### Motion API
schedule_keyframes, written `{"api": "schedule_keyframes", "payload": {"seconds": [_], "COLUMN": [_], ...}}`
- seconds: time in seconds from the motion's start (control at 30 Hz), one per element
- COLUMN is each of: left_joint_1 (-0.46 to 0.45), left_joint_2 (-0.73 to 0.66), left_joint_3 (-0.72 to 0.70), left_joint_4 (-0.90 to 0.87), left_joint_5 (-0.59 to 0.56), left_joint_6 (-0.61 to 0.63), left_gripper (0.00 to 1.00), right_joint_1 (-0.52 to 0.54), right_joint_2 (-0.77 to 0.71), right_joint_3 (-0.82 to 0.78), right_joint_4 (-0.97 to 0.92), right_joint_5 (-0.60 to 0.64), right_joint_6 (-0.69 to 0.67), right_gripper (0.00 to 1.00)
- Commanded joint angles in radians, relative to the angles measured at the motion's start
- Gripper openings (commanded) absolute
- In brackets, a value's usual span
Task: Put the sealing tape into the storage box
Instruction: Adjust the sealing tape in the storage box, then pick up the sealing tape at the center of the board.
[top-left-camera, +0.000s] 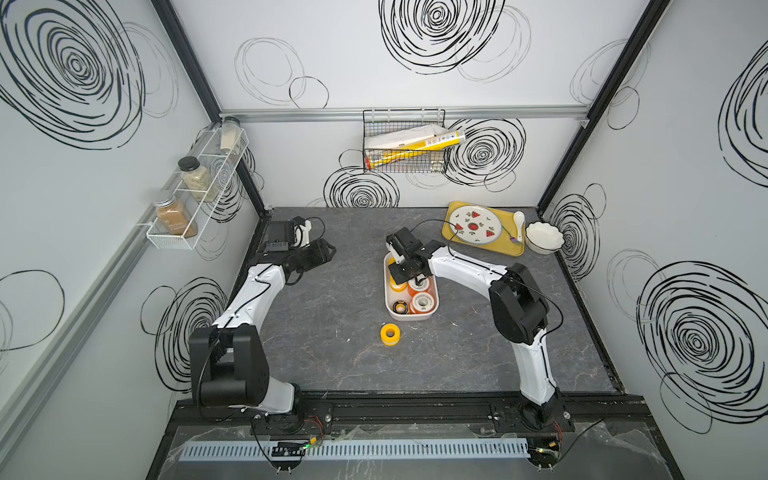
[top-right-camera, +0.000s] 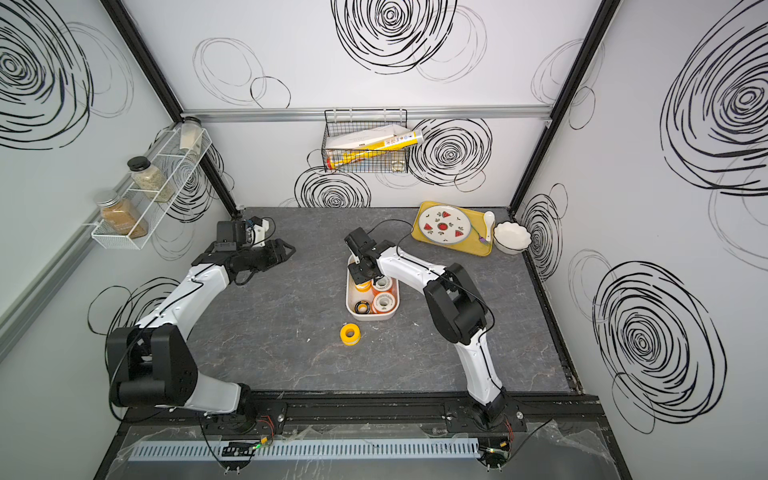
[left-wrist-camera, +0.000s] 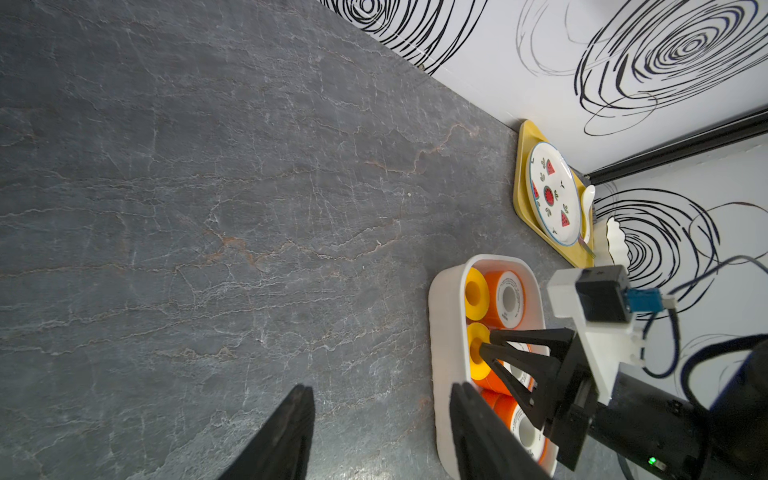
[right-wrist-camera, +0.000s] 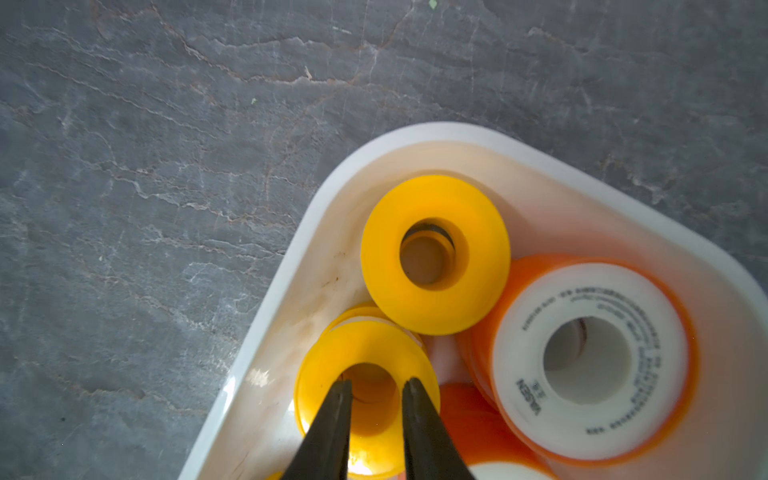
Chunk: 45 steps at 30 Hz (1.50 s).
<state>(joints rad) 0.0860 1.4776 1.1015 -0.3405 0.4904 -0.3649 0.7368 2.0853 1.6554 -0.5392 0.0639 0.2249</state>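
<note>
We have the right gripper (right-wrist-camera: 376, 384) low in the storage box (right-wrist-camera: 291, 266) — one spool waits outside.
Its jaws stand narrowly parted, tips in the hole of a seated yellow spool (right-wrist-camera: 316, 390), clamping nothing we can see. The loose yellow spool (top-left-camera: 390, 333) lies flat on the counter (top-left-camera: 332, 365), just off the box's near short end, robot-ward along its long axis — the left gripper (left-wrist-camera: 380, 388), spread and empty, sits farther off.

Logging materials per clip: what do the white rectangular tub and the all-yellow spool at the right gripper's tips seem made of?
White rectangular tub: likely moulded plastic, smooth, semi-gloss; rounded seamless corners, a bright glint on its wall. All-yellow spool: likely rigid plastic, satin, with soft highlights on its rounded flange.
</note>
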Motion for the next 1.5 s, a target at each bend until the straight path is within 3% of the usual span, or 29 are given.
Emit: {"api": "schedule_keyframes", "payload": {"seconds": [0.0, 0.17, 0.4, 0.77, 1.07, 1.33, 1.47], "left_joint_1": [0.006, -0.042, -0.135, -0.446, -0.699, -0.882, -0.934], "left_joint_2": [0.002, 0.003, -0.051, -0.19, -0.19, -0.13, -0.08], "left_joint_3": [0.004, 0.022, 0.013, -0.075, -0.146, -0.216, -0.248], "left_joint_4": [0.033, 0.005, -0.078, -0.139, -0.148, -0.113, -0.079], "left_joint_5": [0.002, -0.054, -0.097, -0.257, -0.474, -0.56, -0.565], "left_joint_6": [0.002, 0.028, 0.059, 0.009, -0.04, -0.078, -0.091], "left_gripper": [0.6, 0.6, 0.61, 0.69, 0.84, 0.97, 0.97], "right_joint_1": [-0.016, -0.087, -0.222, -0.393, -0.398, -0.398, -0.398], "right_joint_2": [-0.117, -0.269, -0.46, -0.632, -0.646, -0.642, -0.63], "right_joint_3": [-0.046, -0.203, -0.435, -0.754, -0.842, -0.849, -0.842], "right_joint_4": [0.038, 0.156, 0.267, 0.427, 0.439, 0.437, 0.437], "right_joint_5": [-0.064, -0.189, -0.247, -0.395, -0.421, -0.427, -0.435], "right_joint_6": [0.011, 0.028, 0.038, 0.054, 0.03, 0.025, 0.024], "right_gripper": [0.29, 0.29, 0.31, 0.32, 0.34, 0.34, 0.34]}}
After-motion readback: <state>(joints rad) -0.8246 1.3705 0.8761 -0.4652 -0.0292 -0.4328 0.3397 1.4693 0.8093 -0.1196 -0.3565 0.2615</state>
